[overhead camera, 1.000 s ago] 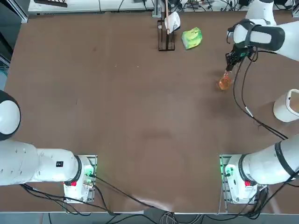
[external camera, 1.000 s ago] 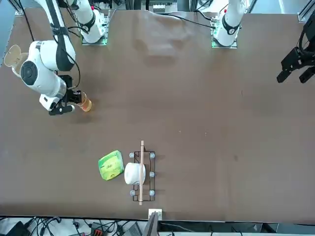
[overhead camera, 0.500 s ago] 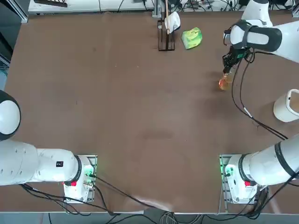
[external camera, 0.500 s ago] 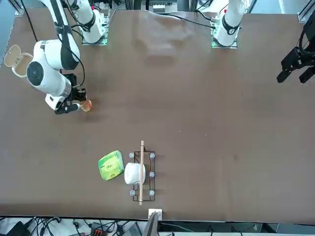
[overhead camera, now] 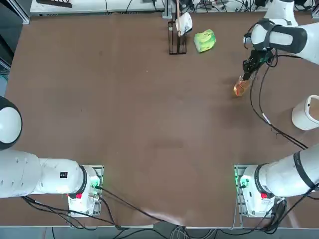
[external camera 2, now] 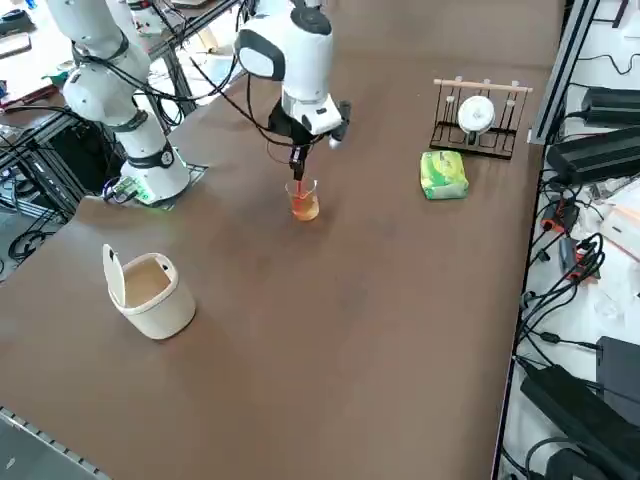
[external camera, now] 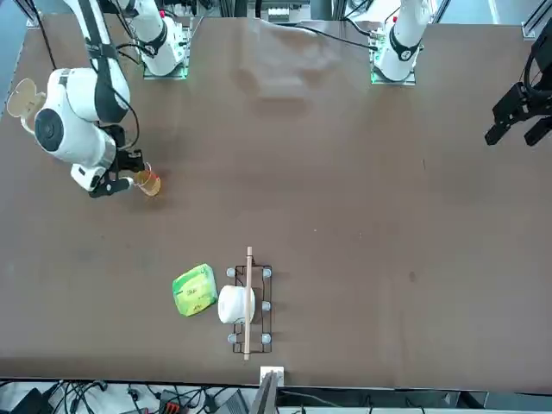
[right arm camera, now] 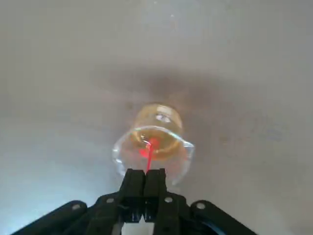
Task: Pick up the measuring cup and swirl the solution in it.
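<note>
- A small, clear measuring cup [external camera 2: 303, 201] with orange liquid [external camera 2: 305, 208] in its lower part stands on the brown worktop [external camera 2: 300, 350], directly below the right arm's black two-finger claw [right arm camera: 145, 172]. A white round container [external camera 2: 162, 308] with a raised lid stands well apart from it.
- The claw's two fingers are together, clamped on a thin red stick [right arm camera: 148, 160] that reaches down through the cup's mouth into the liquid. They do not grip the cup itself.
- The cup looks light and stiff, with smooth walls that may be slippery. Whether it is glass or plastic I cannot tell; it is best treated as fragile. A sideways push from the stick could slide or tip it and spill the liquid.
- For swirling with the stick, small, slow circles away from the wall seem right.
- For lifting, the lower body, gripped gently from opposite sides, looks the steadiest place. The wide rim and its pointed spout [right arm camera: 188, 145] look like a poorer hold.
</note>
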Tool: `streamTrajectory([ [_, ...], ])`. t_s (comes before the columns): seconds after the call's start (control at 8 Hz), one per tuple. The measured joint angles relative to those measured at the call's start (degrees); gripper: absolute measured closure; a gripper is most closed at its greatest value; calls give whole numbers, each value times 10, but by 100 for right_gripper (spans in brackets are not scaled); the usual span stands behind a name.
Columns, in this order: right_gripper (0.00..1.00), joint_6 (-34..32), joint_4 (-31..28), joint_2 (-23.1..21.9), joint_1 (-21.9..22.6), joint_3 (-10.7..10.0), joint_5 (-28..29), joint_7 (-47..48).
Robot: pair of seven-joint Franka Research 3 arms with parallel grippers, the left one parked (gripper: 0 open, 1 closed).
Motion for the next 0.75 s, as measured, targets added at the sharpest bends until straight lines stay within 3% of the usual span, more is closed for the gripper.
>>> streamTrajectory([
  [0.25,98,9,0,1,-35,-3,0,-50],
  [0.75,98,51,6,12,-28,9,5,-30],
])
